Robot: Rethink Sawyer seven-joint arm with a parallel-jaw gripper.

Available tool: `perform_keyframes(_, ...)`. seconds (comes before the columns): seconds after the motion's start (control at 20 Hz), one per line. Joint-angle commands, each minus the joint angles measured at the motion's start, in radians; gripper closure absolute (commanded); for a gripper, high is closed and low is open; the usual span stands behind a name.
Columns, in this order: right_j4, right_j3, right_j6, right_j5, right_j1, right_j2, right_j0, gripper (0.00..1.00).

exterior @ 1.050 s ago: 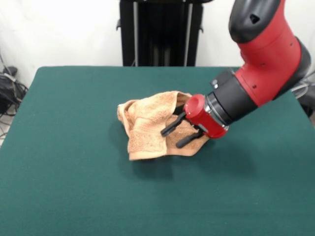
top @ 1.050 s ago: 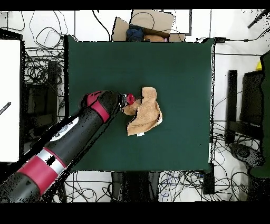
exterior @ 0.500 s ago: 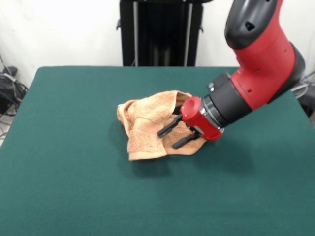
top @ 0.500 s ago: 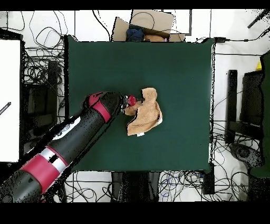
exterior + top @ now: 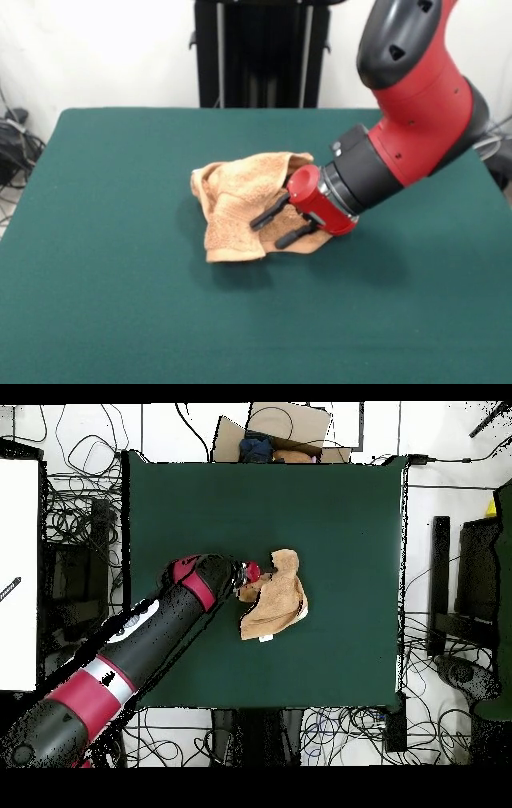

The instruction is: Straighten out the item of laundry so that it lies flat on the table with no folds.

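Clearly the towel (image 5: 240, 206) is still a crumpled heap, lying near the middle of the table (image 5: 120, 304) with several layers folded over one another and one ridge standing up along its far side. It looks soft and light, thick terry cloth that should drape and drag easily over the felt-like top but will bunch again if pushed; a pinch on a single free edge or corner would likely serve better than a grab into the pile. The gripper (image 5: 274, 226) sits low over the towel's side nearest the arm (image 5: 416, 104), its two black fingers (image 5: 268, 211) spread apart with nothing clamped between them, tips on or just above the cloth. No containers are on the table, so nothing needs filling or emptying.
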Motion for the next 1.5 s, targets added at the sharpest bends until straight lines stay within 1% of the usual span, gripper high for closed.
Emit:
perform_keyframes(0.05,0.027,-0.091,0.255,0.027,0.010,0.053,-0.025,0.00)
perform_keyframes(0.25,0.034,-0.107,0.261,0.084,-0.002,0.044,-0.015,0.00)
perform_keyframes(0.5,0.040,-0.151,0.270,0.139,0.009,0.018,-0.017,0.00)
perform_keyframes(0.95,0.036,-0.169,0.275,0.158,0.012,0.015,-0.024,0.00)
perform_keyframes(1.5,0.027,-0.166,0.276,0.163,0.009,0.015,-0.020,0.00)
